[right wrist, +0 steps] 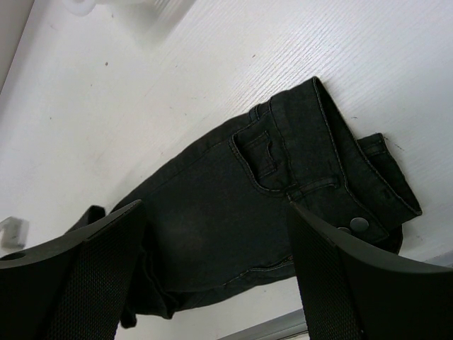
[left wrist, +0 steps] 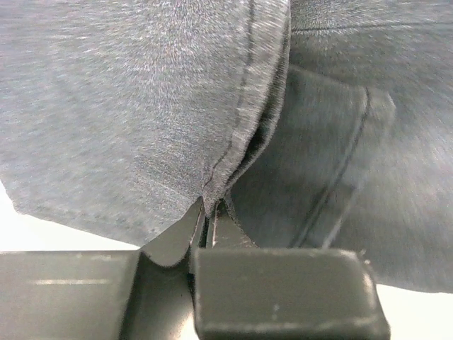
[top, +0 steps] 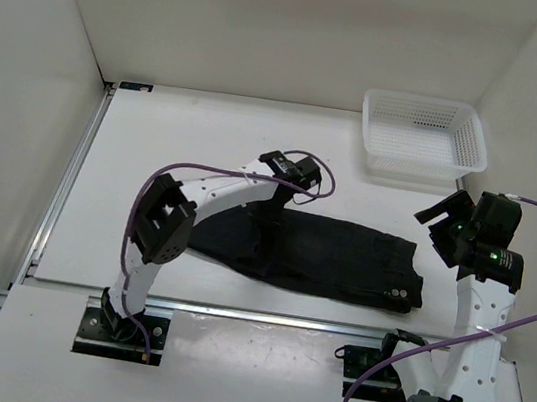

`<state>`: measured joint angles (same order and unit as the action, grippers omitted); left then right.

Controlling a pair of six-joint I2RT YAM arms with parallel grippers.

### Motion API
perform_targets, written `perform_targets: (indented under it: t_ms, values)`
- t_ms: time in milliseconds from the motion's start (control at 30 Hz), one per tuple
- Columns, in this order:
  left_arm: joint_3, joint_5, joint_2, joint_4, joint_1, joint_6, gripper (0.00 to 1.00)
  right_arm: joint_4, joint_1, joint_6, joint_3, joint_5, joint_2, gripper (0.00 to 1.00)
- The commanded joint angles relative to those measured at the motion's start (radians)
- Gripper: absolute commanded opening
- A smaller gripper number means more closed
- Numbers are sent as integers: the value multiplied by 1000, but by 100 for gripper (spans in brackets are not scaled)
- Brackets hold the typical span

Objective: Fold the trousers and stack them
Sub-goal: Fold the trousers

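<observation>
Top external view: the trousers (top: 341,257) lie on the worktop (top: 197,140), long axis left-right, waistband at right. Left jaws pinch their fabric; right jaws gape wide near the waistband.

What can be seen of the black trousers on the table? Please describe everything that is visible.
The trousers are black, soft, matte fabric with stitched seams, a pocket and a small round button at the waistband. They lie flat on the white table, waistband at the right end in the top view. The left gripper pinches a seamed edge at their far side; the right gripper hovers open above, not touching.
</observation>
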<state>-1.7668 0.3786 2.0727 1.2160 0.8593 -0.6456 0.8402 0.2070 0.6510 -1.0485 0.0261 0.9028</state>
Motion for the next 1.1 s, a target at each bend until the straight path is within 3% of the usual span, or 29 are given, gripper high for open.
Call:
perform_targets:
  t_ms: [0,233,467,500,533,567,667,900,933,1000,1067]
  values:
    - [-37,14,-195,27,-9,35,10,-12,-6,-14,2,6,-4,84]
    - [73,-98,-276,-25,26,103,10,-12,-6,-14,-7,15,5,84]
    - [222,-247,-254,-193,78,135,10,-21,-6,-14,-7,15,5,84]
    - [222,-256,-240,-193,104,164,13,-21,-6,-14,2,15,5,84]
    - [222,-256,-221,-193,113,164,35,-21,-6,-14,2,15,5,84]
    - [208,-239,-183,-193,113,164,51,-21,-6,-14,2,15,5,84]
    - [156,-207,-180,-170,124,147,75,-21,-6,-14,2,15,5,84]
    - [11,-141,-106,-90,124,117,76,-21,-6,-14,2,15,5,84]
    - [-3,-132,-91,-81,124,106,81,-21,-6,-14,2,15,5,84]
    - [-17,-112,-57,-72,124,96,100,-21,-6,-14,2,15,5,84]
    - [-26,-102,-36,-72,124,86,100,-21,-6,-14,2,15,-4,84]
